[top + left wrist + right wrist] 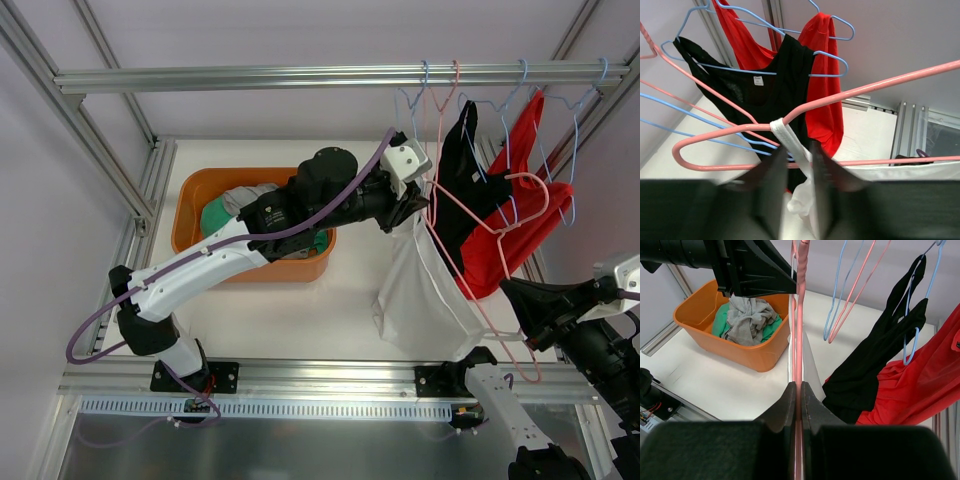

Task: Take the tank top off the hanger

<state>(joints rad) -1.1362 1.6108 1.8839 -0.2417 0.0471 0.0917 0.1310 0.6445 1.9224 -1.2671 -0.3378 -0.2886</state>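
Observation:
A white tank top (425, 290) hangs on a pink wire hanger (530, 180) that is tilted away from the rail. My left gripper (415, 205) is at the hanger's upper shoulder. In the left wrist view it (797, 165) is closing on the white strap (790, 137), which loops over the pink hanger (865, 90). My right gripper (512, 292) is at the hanger's lower end. In the right wrist view it (798, 387) is shut on the pink hanger wire (800, 315), with the white cloth (810, 365) hanging just behind.
A black tank top (462, 190) and a red one (530, 220) hang on blue hangers from the metal rail (300, 77), close behind the pink hanger. An orange bin (190, 215) with grey and green clothes stands on the table at the left.

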